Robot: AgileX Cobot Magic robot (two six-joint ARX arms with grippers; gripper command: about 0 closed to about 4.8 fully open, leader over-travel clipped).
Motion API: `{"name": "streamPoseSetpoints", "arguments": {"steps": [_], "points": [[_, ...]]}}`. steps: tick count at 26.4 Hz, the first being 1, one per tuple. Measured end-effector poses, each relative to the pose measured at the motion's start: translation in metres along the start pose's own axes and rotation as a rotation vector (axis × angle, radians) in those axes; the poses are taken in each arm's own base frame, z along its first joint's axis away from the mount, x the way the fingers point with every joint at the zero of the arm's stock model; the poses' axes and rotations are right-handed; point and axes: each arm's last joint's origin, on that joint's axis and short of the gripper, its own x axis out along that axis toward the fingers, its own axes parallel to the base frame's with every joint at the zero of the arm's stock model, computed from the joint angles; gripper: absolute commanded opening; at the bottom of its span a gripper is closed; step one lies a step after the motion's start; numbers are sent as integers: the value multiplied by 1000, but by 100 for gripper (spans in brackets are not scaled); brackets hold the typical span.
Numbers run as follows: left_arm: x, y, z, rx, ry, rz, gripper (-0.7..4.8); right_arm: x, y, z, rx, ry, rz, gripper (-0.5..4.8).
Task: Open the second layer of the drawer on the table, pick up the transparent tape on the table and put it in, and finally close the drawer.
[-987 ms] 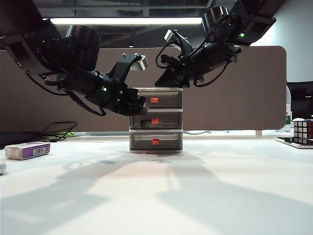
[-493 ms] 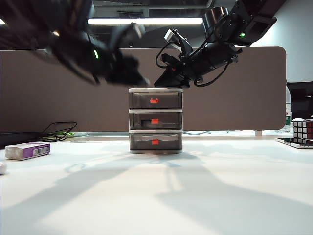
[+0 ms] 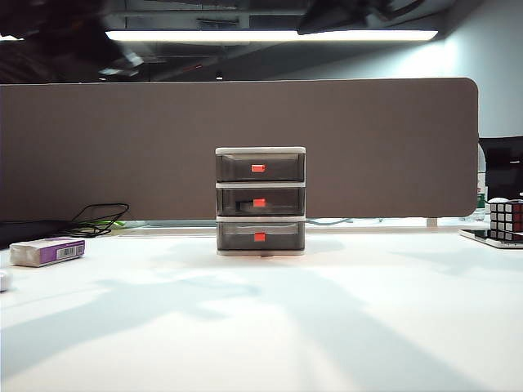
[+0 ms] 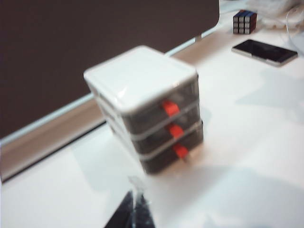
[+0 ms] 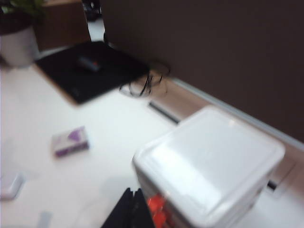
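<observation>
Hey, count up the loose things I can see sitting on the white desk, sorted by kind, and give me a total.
Drawer units: 1, the drawer, all three tiers shut
Purple-and-white boxes: 1
Puzzle cubes: 1
Phones: 1
Black flat pads: 1
Cable bundles: 1
White objects at the left edge: 1
Potted plants: 1
Total: at least 8

Looks like an open-plan office: white tabletop [image 3: 327, 327] backed by a brown partition panel [image 3: 122, 147], long ceiling strip light [image 3: 270, 35] overhead, small desktop drawer unit [image 3: 261, 201], black cables [image 3: 98, 219], smartphone [image 4: 264, 50], Rubik's cube [image 3: 507, 217], perhaps a closed laptop [image 5: 90, 69], blurred.
</observation>
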Motion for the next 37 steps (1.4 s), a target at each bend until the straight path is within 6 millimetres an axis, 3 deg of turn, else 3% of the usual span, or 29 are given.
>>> {"name": "streamPoseSetpoints", "arguments": {"steps": [2, 3, 6, 12, 18, 25, 28, 37], "points": [[-14, -5, -9, -14, -15, 10, -5, -15, 9, -10, 8, 18, -15, -5], [-27, -9, -12, -38, -73, 30, -5, -36, 20, -21, 9, 18, -37, -5], [-48, -16, -24, -77, -127, 80, -5, -71, 42, -42, -15, -28, -102, -5], [-72, -27, -46, -149, -191, 96, -5, -101, 64, -111, 49, 54, -154, -5], [-92, -37, -66, -226, -285, 107, -5, -125, 81, -166, 87, 94, -225, -5], [-101, -46, -92, -292, -281, 124, -5, -149, 95, -204, 138, 26, -293, -5], [-107, -46, -95, -302, -283, 181, -5, -157, 99, -213, 129, -23, -327, -5], [-98, -49, -115, -320, -202, 202, -5, -168, 106, -235, 116, -99, -374, -5]]}}
